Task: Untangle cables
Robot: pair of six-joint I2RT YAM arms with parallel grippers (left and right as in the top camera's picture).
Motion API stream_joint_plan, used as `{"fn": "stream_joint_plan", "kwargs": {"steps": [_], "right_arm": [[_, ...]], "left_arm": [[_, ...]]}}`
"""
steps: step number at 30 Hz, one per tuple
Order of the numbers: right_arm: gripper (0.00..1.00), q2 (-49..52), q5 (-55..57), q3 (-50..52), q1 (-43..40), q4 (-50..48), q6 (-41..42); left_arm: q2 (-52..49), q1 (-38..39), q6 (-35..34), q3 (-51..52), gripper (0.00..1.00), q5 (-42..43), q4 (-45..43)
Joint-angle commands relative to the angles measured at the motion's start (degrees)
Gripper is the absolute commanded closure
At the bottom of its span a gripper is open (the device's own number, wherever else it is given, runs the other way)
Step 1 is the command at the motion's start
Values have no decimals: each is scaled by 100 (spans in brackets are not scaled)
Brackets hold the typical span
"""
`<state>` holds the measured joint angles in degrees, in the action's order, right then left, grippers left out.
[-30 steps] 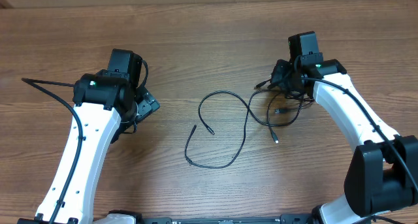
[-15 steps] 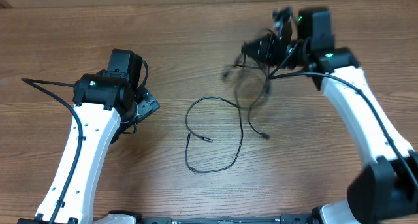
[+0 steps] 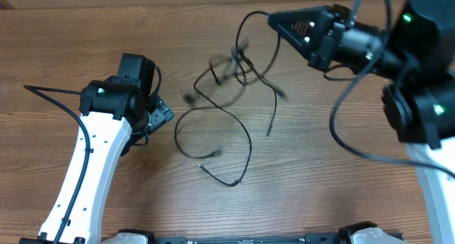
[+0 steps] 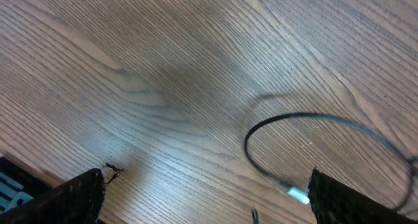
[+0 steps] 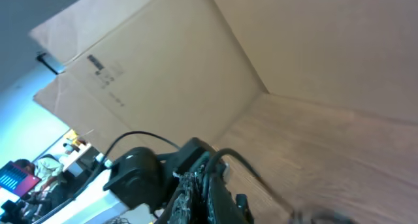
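Trailing end: one tail of the thin black cables (image 3: 249,148) lies looped on the brown wood-grain counter (image 3: 106,30) nearest your base side. A silver-tipped plug (image 4: 297,194) shows in the left wrist view.
Left jaws: the left gripper (image 3: 162,117) sits just beside that loop with its jaws spread wide. It holds nothing and touches no cord.
Knot: farther out, the tangled crossing (image 3: 237,62) hangs blurred above the counter. You cannot tell which strand passes over which.
Right jaws: farthest out, the right gripper (image 3: 281,20) is up high with its jaws pressed together, pinching the upper strands of the bundle.
Doing it well: let the hanging cords settle before you act. Then bring the left jaws onto one strand below the knot, not onto the knot itself.
Pull: draw the two arms apart gently. A hard tug would likely cinch the knot or whip the free plugs around.
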<state>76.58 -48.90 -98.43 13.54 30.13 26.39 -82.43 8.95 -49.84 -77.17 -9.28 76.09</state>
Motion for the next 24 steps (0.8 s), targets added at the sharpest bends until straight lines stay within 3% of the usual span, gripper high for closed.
{"fn": "stream_joint_plan", "kwargs": {"steps": [1,24], "right_arm": [[96,-131,131,-107,4,103,-133],[96,-59,686,-101,-4,1399,-625]], "left_arm": [[-9,-31,-120,22,0,-122,0],[-9,-31,-120,22,1,-308,-162]]}}
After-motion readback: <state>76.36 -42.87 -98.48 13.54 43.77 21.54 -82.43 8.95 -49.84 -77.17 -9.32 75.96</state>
